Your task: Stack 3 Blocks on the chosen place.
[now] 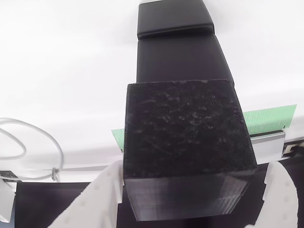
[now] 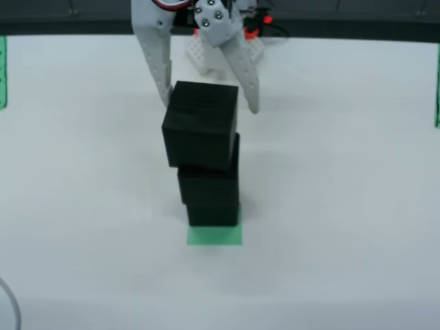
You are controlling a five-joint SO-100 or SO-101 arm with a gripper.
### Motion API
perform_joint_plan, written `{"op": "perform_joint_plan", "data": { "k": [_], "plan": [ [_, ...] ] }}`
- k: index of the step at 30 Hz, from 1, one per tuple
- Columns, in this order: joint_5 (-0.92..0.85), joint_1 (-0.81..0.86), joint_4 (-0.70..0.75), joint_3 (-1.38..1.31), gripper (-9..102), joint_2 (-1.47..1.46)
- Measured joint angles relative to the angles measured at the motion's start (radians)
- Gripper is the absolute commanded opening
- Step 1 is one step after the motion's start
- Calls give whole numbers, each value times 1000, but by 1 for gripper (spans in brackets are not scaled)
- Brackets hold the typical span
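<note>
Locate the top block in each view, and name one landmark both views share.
View riding on the gripper: the top block sits low in the centre, between the white fingers.
Front view: the top block sits above centre, topping the stack, between the open gripper fingers.
Shared landmark: the middle block directly beneath it.

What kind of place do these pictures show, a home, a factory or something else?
Most likely a small robotics test bench, not a home. A plain white table carries a green square marker as the target, three black cubes stand stacked on it, and a white 3D-printed gripper straddles the top cube.
</note>
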Motion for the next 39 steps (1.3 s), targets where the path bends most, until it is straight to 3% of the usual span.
{"op": "perform_joint_plan", "data": {
  "k": [12,15,20,22,34,39],
  "plan": [
    [-11,15,-11,-11,35,183],
    [-11,11,-11,-6,28,304],
    [-2,-40,-11,84,6,538],
    [77,-57,-32,138,0,624],
    [680,-98,-216,479,0,1029],
    [801,-97,-319,670,0,1197]
  ]
}}
